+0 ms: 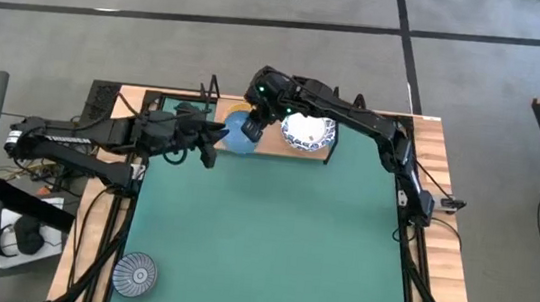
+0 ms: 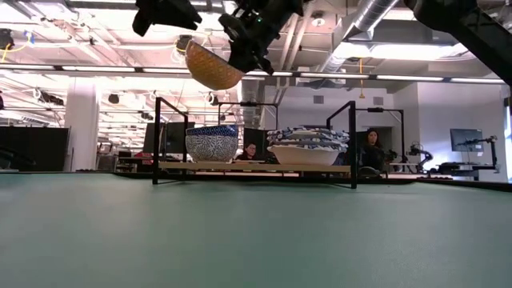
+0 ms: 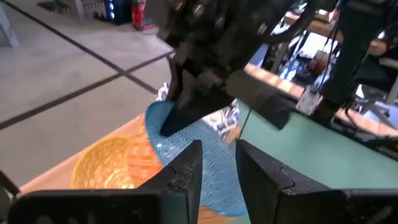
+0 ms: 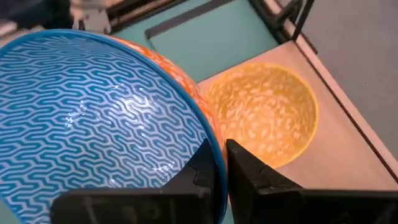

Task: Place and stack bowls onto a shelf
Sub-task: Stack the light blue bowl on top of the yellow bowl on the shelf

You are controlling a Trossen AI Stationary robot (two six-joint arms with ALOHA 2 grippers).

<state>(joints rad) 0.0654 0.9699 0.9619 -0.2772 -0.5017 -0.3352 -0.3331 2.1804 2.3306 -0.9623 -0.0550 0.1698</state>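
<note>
My right gripper point(image 1: 253, 119) is shut on the light blue bowl point(image 4: 93, 124), whose outside is orange, and holds it in the air above the left part of the shelf point(image 2: 256, 166). The yellow bowl point(image 4: 264, 112) rests on its base on the wooden plank just beyond. A stack of white blue-rimmed bowls point(image 1: 308, 132) stands on the shelf's right part. The grey-blue patterned bowl point(image 1: 134, 275) sits on the green mat near the near left corner. My left gripper point(image 3: 217, 165) hovers beside the blue bowl with a narrow gap between its fingers. I cannot tell whether it touches the bowl. My right gripper pinches the light blue bowl's rim point(image 4: 211, 140), with one finger inside the bowl and one on the orange outside. Its fingers come from above, pointing down. The bowl point(image 2: 214, 70) is lifted clear above the shelf and hangs tilted.
Black wire uprights point(image 2: 157, 136) stand at the shelf's ends. In the low view a bowl with a blue-patterned outside point(image 2: 212, 144) stands on the plank's left part, under the held bowl. The green mat point(image 1: 270, 242) stretches toward the near edge. People sit in the room behind.
</note>
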